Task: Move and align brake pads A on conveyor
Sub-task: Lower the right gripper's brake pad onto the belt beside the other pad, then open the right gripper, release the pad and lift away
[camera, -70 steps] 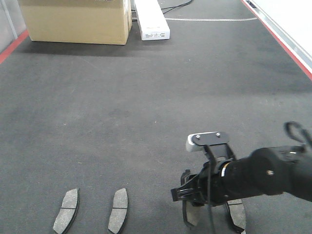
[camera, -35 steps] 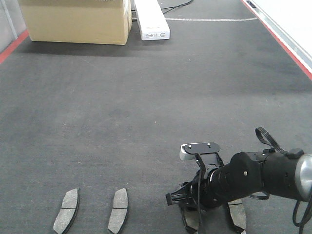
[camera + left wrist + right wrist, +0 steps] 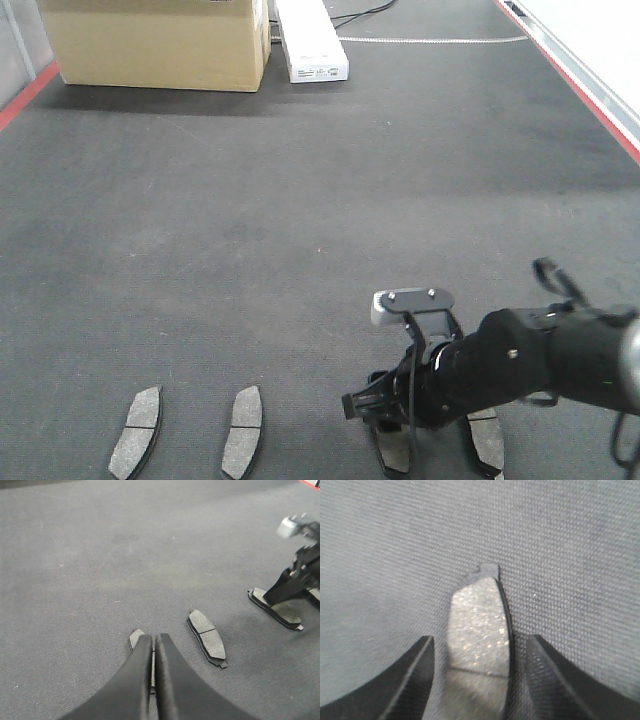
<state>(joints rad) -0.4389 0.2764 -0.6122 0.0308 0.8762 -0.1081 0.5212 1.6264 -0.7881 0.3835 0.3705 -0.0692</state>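
Four small curved grey brake pads [image 3: 243, 432] are lying on the dark charcoal felt conveyor [image 3: 300, 220]. The right gripper [image 3: 479, 652], jaws spread, is straddling the third pad [image 3: 479, 635]; the left gripper [image 3: 153, 645] is hovering clenched. Alignment seems unfinished.

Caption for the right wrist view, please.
Open right gripper straddles a grey brake pad lying flat on the dark conveyor.

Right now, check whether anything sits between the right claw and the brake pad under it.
Nothing visible does. In the right wrist view the right claw is open, one finger either side of the brake pad, with only bare conveyor in the gaps beside the pad.
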